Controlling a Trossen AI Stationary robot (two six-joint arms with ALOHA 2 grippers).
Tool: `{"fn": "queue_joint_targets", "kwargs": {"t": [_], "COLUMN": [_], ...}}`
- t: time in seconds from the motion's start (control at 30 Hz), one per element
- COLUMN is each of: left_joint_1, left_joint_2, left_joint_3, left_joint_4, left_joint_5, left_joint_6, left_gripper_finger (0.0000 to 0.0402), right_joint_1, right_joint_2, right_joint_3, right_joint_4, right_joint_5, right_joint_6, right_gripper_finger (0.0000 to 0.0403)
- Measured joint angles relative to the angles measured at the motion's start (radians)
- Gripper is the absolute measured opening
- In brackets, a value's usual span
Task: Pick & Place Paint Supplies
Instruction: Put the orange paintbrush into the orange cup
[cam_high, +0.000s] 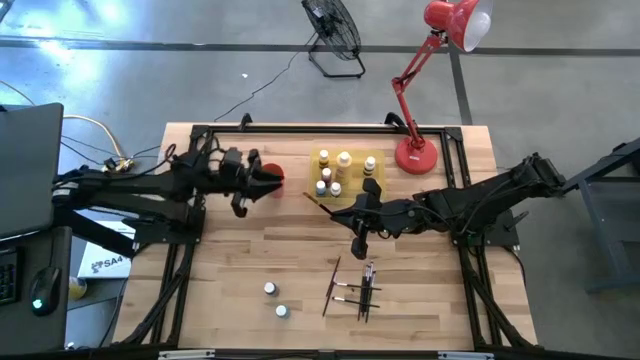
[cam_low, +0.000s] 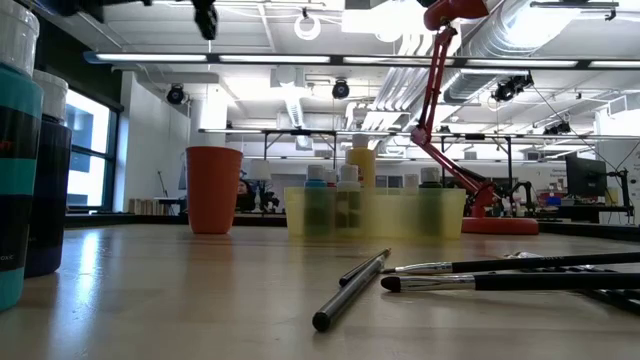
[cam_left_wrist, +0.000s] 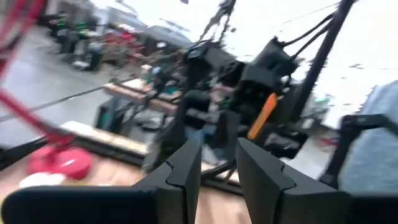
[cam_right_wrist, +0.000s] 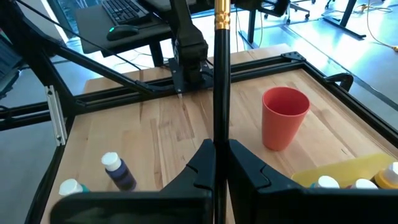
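The right end effector is clamped on a paintbrush; in the right wrist view the dark handle with its gold ferrule runs straight out from between the two shut fingers. In the high view this end effector hangs just on the near side of the yellow tray, and the brush's far end pokes out past the tray's left corner. The red cup stands just to the left of the tray, so the held brush's long axis points roughly toward the cup, with the tray beside that line. The coming move seems to turn on this: bring the left end effector to the brush's free end and take it over from the right one.

The left end effector moves high above the table, overlapping the red cup in the high view; its fingers stand slightly parted and hold nothing.

Most small bottles already stand inside the tray. Two more bottles stand on the surface well toward the near side from the tray, and a loose bundle of brushes lies nearer the right arm, handles mostly running away from the tray.
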Motion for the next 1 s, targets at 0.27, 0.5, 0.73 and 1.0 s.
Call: {"fn": "queue_joint_targets", "kwargs": {"t": [0.27, 0.5, 0.73, 1.0], "left_joint_1": [0.013, 0.013, 0.012, -0.036], "left_joint_2": [0.200, 0.218, 0.226, 0.283], "left_joint_3": [0.000, 0.000, 0.002, 0.101], "left_joint_4": [0.333, 0.363, 0.366, 0.307], "left_joint_5": [0.076, 0.106, 0.080, 0.040], "left_joint_6": [-0.033, -0.040, 0.010, 0.156], "left_gripper_finger": [0.0100, 0.0120, 0.0180, 0.0172], "right_joint_1": [-0.019, -0.036, -0.049, -0.058], "right_joint_2": [0.003, 0.003, 0.003, 0.003], "right_joint_3": [0.000, 0.000, 0.000, 0.000], "right_joint_4": [-0.002, -0.002, -0.002, -0.002], "right_joint_5": [0.000, 0.000, -0.001, 0.000], "right_joint_6": [-0.002, 0.000, 0.001, 0.008], "right_gripper_finger": [0.0011, 0.0011, 0.0011, 0.0011]}}
